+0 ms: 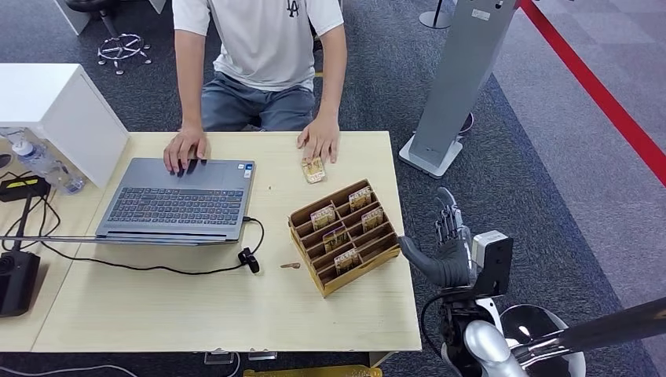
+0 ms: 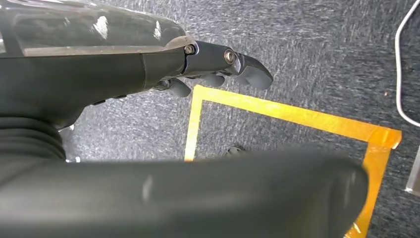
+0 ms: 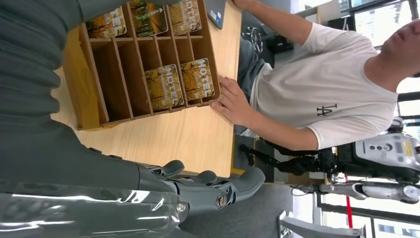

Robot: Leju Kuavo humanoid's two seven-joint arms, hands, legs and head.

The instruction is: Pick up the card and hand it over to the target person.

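in the head view the right hand [image 1: 449, 247] is raised just off the table's [image 1: 236, 314] right edge, fingers spread and straight, holding nothing. a card [image 1: 313, 170] lies flat on the table under the fingertips of the person's hand [image 1: 320, 140], well apart from the robot's hand, with the cardboard card holder [image 1: 343, 235] between them. the holder keeps several more cards upright in its slots. the person [image 1: 259, 47] sits at the far side, the other hand on a laptop [image 1: 177, 201].

in the left wrist view the left hand [image 2: 218, 67] hangs over grey carpet and yellow floor tape [image 2: 292, 115], fingers extended and empty.

in the right wrist view the right hand [image 3: 213, 186] shows open fingers beside the table edge, the card holder [image 3: 143, 59] lies beyond, and the person's hand [image 3: 233, 101] rests beyond its far side.
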